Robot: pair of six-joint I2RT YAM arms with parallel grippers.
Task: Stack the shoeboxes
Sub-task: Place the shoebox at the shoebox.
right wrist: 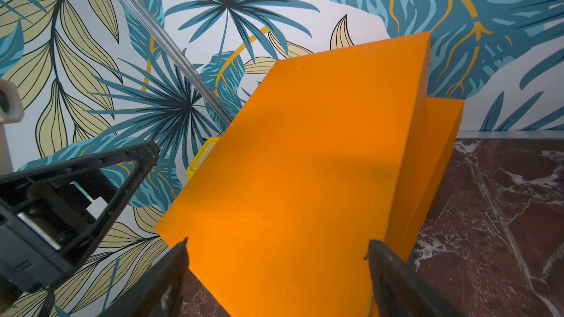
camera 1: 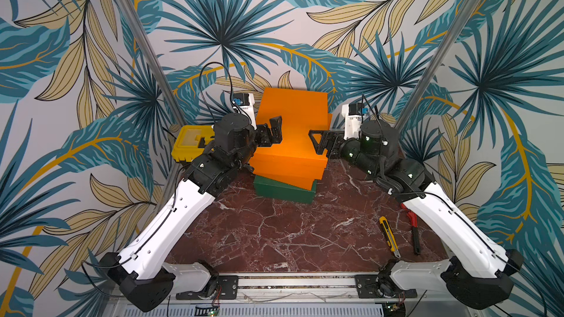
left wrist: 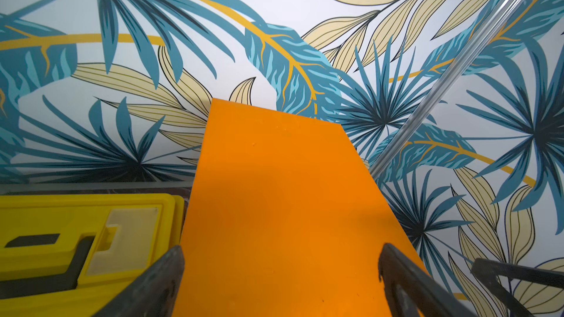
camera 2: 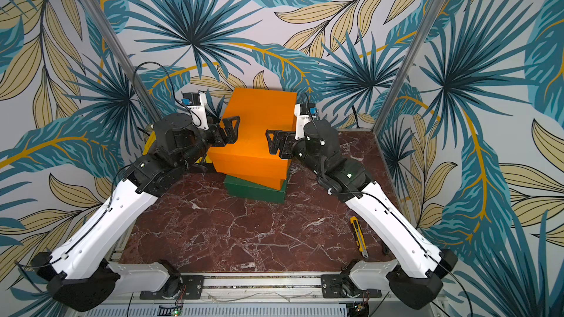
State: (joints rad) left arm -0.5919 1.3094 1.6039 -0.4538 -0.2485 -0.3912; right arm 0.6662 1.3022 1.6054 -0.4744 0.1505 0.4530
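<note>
The top orange shoebox (camera 1: 290, 123) sits askew on a second orange shoebox (camera 1: 293, 175), with the green shoebox (camera 1: 283, 192) beneath both. The left gripper (camera 1: 276, 131) hangs over its edge nearest the yellow toolbox (camera 1: 189, 144), the right gripper (camera 1: 316, 141) over its opposite edge. Both claws gape, gripping nothing.

Tropical leaf wallpaper (camera 1: 274, 25) on walls; red marble tabletop (camera 1: 274, 233).

Orange shoeboxes (camera 1: 293, 111), dark green shoebox (camera 1: 283, 191)
</note>
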